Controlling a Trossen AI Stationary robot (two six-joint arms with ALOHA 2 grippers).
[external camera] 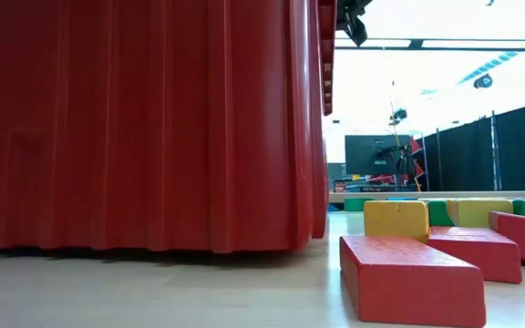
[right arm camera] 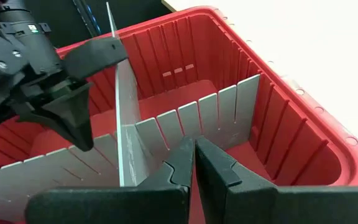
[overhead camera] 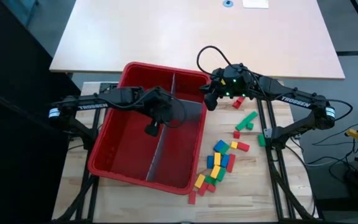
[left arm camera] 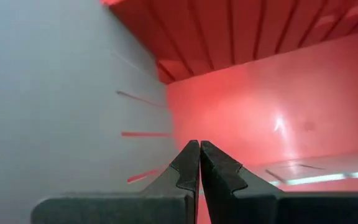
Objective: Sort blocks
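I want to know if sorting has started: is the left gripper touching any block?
Apart. The high view shows the left gripper inside the red bin, while the blocks lie outside it on the table.

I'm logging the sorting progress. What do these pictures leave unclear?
- Bin contents: in the low view the red bin wall hides its inside.
- Block count: in the high view the blocks overlap in a heap.
- Compartment floors: the wrist views show them only partly, behind the grey dividers.
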